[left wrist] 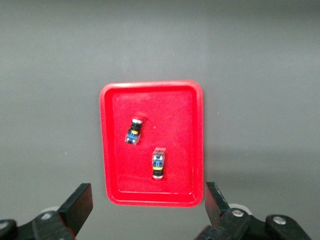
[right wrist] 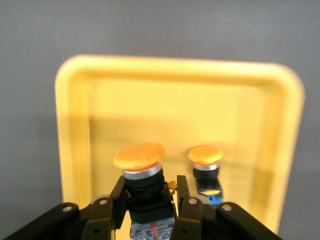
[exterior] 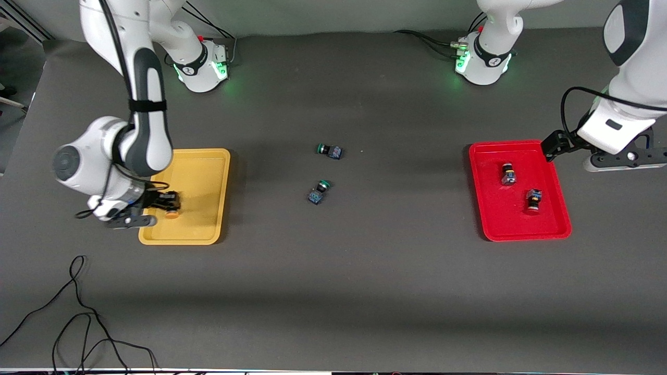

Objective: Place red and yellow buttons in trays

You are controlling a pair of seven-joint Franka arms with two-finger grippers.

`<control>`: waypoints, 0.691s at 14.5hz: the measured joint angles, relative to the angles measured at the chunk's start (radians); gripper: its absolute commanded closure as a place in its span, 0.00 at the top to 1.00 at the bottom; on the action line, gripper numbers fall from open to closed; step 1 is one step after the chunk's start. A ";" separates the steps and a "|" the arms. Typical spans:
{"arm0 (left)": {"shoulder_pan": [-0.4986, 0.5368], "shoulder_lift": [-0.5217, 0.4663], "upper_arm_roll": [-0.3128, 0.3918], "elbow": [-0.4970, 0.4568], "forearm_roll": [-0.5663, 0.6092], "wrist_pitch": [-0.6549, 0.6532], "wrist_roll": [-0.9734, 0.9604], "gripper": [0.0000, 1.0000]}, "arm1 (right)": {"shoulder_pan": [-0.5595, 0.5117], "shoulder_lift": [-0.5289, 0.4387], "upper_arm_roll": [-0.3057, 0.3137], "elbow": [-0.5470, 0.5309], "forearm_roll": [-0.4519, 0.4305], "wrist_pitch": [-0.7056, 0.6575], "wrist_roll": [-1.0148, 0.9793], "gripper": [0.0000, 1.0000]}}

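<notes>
Over the glossy yellow tray (exterior: pixel 200 172), the right gripper (right wrist: pixel 151 200) has its black fingers (right wrist: pixel 118 200) clenched on a yellow button (right wrist: pixel 139 155) with a smooth domed cap; a second yellow button (right wrist: pixel 205 155) rests in the tray beside it. Two red buttons (exterior: pixel 508 173) lie apart in the round-cornered red tray (exterior: pixel 521 233). Spread wide, the left gripper (left wrist: pixel 150 210) waits above that tray's edge. Two green buttons (exterior: pixel 330 151) sit mid-tabletop (exterior: pixel 365 286).

The table (exterior: pixel 333 291), filling most of the front view, looks like dark grey matt cloth or rubber, faintly grainy. At centre-left of that view the yellow tray (exterior: pixel 208 172) is smooth plastic with a soft sheen; the red tray (exterior: pixel 552 229) at centre-right is glossier. In the lower middle of the right wrist view, the held button's orange-yellow cap (right wrist: pixel 139 155) is matt plastic over a shiny metal collar (right wrist: pixel 143 171). The arm shells (exterior: pixel 88 161) are glossy white plastic.
</notes>
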 measured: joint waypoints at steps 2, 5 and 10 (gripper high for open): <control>-0.033 0.000 0.040 0.023 0.001 -0.006 0.000 1.00 | 0.001 0.056 0.025 -0.008 0.065 0.004 -0.062 0.14; -0.035 0.004 0.057 0.037 0.001 -0.017 0.003 1.00 | 0.007 0.113 0.054 -0.003 0.094 0.016 -0.078 1.00; -0.044 0.021 0.057 0.050 0.001 -0.067 0.003 1.00 | -0.015 0.121 0.058 0.044 0.106 0.005 -0.055 1.00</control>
